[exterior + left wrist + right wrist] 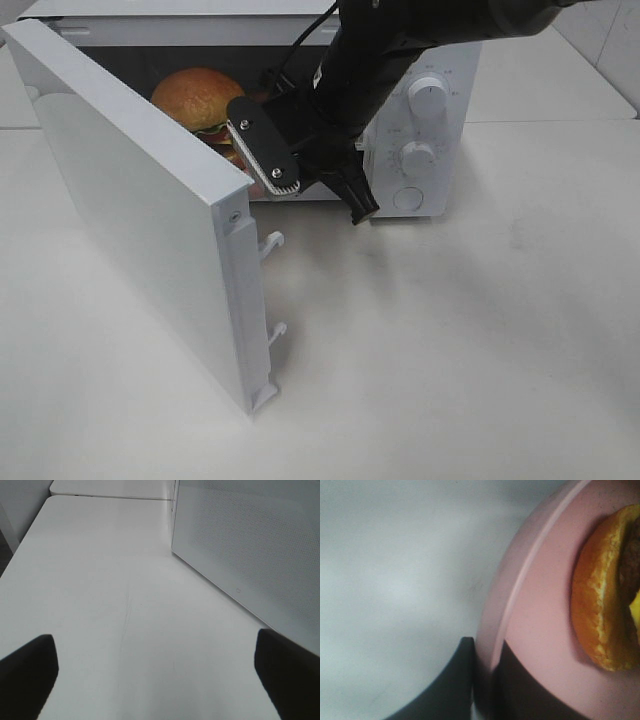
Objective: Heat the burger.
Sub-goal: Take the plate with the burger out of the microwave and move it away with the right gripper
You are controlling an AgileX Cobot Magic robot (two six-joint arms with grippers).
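One burger (pixel 196 97) on one pink plate (pixel 540 625) sits inside one open microwave (pixel 440 120). Right gripper (pixel 482 680) pinches the plate rim; left gripper (pixel 155 675) is spread above the worktop (pixel 100 580).

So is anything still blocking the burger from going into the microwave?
No. The burger on its pink plate already sits inside the microwave, with the door swung wide open. The right gripper is shut on the plate's rim. Nothing visible stands in the way.
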